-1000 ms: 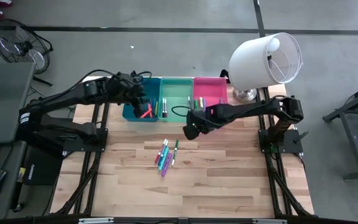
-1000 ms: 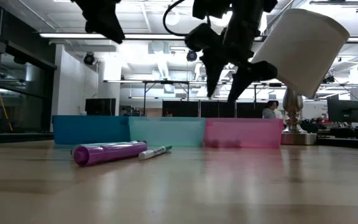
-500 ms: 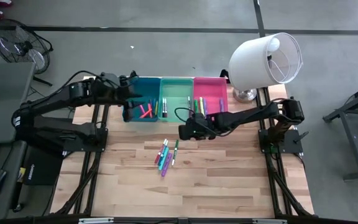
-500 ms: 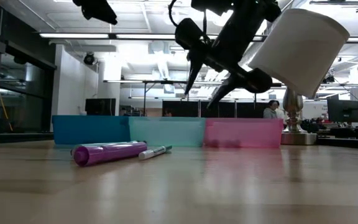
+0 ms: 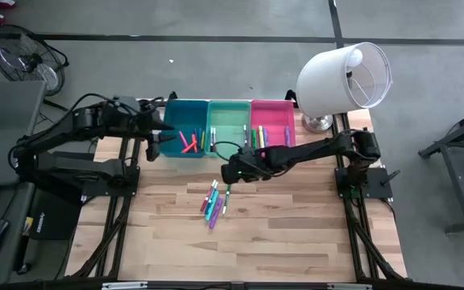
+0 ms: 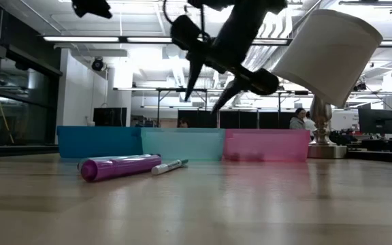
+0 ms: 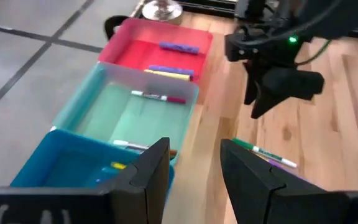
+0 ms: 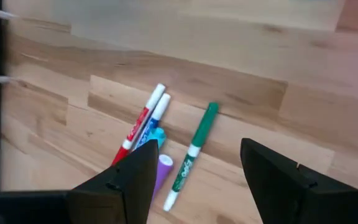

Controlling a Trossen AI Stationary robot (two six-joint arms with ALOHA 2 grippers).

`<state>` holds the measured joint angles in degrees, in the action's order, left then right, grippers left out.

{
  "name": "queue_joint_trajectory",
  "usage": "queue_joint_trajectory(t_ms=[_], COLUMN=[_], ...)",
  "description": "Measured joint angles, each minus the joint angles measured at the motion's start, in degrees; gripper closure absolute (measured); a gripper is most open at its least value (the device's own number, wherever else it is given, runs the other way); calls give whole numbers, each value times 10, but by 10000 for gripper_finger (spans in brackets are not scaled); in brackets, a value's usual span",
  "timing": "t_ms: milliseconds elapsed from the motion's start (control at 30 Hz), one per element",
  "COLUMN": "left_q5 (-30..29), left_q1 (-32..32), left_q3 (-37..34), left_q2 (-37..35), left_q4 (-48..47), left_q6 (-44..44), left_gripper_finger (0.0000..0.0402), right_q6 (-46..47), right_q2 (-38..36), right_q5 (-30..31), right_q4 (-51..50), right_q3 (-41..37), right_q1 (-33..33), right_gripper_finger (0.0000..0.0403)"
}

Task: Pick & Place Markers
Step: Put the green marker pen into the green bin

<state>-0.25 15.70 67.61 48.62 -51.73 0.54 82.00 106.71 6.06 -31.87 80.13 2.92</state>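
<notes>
Several loose markers [image 5: 214, 201] lie flat on the wooden table: a red-and-white one [image 8: 140, 124], a blue one, a purple one [image 6: 120, 167] and a green one [image 8: 194, 152]. More markers lie inside the blue bin [image 5: 185, 138], the mint bin [image 5: 229, 133] and the pink bin [image 5: 272, 125]. My right gripper [image 5: 230, 171] hangs open above the table just beyond the loose markers, its fingers slanting down [image 6: 203, 102] [image 8: 199, 149]. My left gripper [image 5: 155, 133] is open and empty at the blue bin's left side [image 7: 194, 149].
The three bins stand in a row along the table's far edge. A white-shaded lamp [image 5: 345, 80] on a metal foot stands at the far right corner, to the right of the pink bin. Bare wood stretches from the loose markers to the near edge. A person shows far behind in the low view.
My right gripper has swung from in front of the mint and pink bins toward the table's left, tipping as it went, and now hangs over the loose markers. My left gripper has drawn back from above the blue bin toward the table's left edge.
</notes>
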Motion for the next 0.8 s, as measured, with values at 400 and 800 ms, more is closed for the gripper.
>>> queue_joint_trajectory(t_ms=[400, 800], left_q5=[-18, 68], left_q1=[0, 0], left_q3=[-94, -179], left_q2=[-148, -289], left_q4=[-3, 10], left_q6=[-23, -7], left_gripper_finger=[262, 262], right_q6=[15, 91], right_q2=[117, 229], right_q5=[28, -8], right_q4=[-214, -268], right_q3=[207, 358], right_q1=[10, 12], right_gripper_finger=[185, 185])
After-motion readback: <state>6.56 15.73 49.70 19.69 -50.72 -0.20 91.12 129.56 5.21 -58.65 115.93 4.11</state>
